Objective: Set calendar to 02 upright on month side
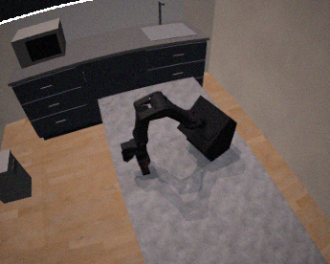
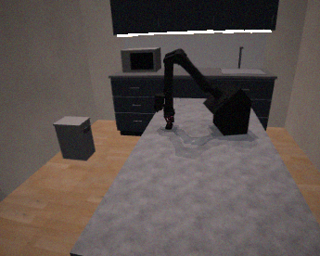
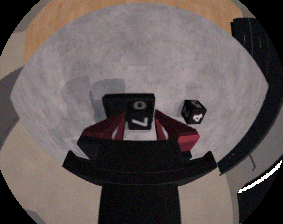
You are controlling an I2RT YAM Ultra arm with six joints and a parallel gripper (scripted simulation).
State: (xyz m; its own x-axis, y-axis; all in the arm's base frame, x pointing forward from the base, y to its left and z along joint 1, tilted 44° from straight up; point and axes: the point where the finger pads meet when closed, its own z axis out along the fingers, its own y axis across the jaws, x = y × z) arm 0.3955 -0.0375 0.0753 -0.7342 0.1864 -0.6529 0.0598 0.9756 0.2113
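Observation:
The black tray (image 3: 113,95) lies on the table in the wrist view, just beyond the fingers. A black cube (image 3: 140,120) is at the tray's right part; it shows a 0 on one face and a 7-like digit, not upright in this view, on the nearer face. The tray's left part looks free of a cube. A second black cube (image 3: 194,112) stands on the table right of the tray, showing a 4. My gripper (image 1: 145,171) (image 2: 169,125) (image 3: 140,113) is partly open, its red fingers on either side of the first cube. Contact and the month's name cannot be made out.
The pale table (image 1: 218,215) (image 2: 198,195) (image 3: 157,45) carries the black arm base (image 1: 210,129) (image 2: 232,113). The table's left edge is close to the gripper in the top view. A counter stands behind the table and a grey cabinet (image 2: 74,139) on the floor at left.

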